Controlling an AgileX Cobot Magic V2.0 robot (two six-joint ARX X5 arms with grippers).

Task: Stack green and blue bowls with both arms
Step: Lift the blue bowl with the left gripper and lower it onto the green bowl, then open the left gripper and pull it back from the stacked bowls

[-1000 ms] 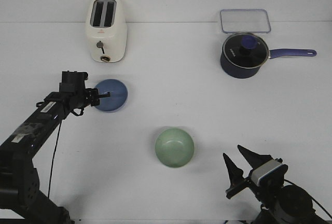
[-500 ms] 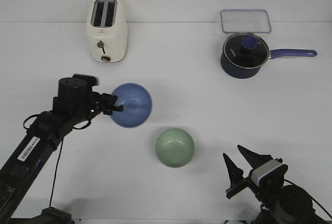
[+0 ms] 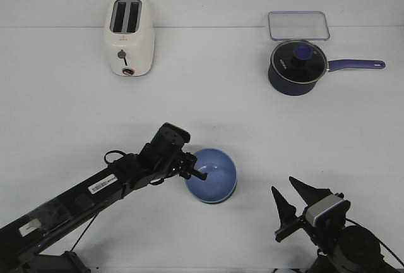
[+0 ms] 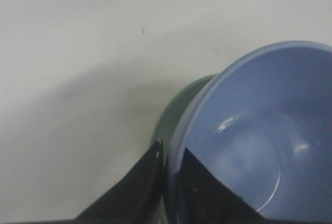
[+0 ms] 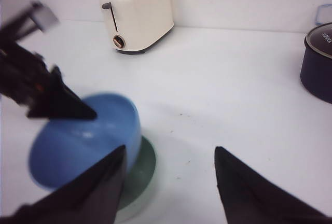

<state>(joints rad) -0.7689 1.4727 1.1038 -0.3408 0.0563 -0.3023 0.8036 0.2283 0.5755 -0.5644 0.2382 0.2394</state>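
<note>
With its jaws pinched on the left rim of the blue bowl (image 3: 213, 175), the left gripper (image 3: 192, 170) holds that bowl over the green bowl (image 4: 179, 111), low in the middle of the white desk (image 3: 208, 90). Front view: blue bowl covers the green one completely, no green visible there. Left wrist view: one finger inside the blue rim, one outside, rim clamped between them; a crescent of green rim shows just outside and under the blue bowl. Right wrist view: blue bowl (image 5: 85, 138) looks tilted, blurred, sitting above the green bowl (image 5: 139, 175), whose edge sticks out on the pan side. Cannot tell if blue is fully seated in green or just touching it.

Left arm (image 3: 88, 194) reaches in from the lower left corner, stretched low across the desk toward the bowls.

Right gripper (image 3: 291, 205) sits at the lower right, near the desk edge, jaws spread wide, holding nothing, apart from the bowls. Right wrist view shows its two dark fingers (image 5: 244, 193) with a wide gap between them.

Far side of desk: cream toaster (image 3: 129, 35) at the back left, dark navy saucepan (image 3: 297, 66) with lid and long handle pointing right at the back right, clear rectangular lid or tray (image 3: 298, 25) just behind the pan. All well apart from the bowls.
</note>
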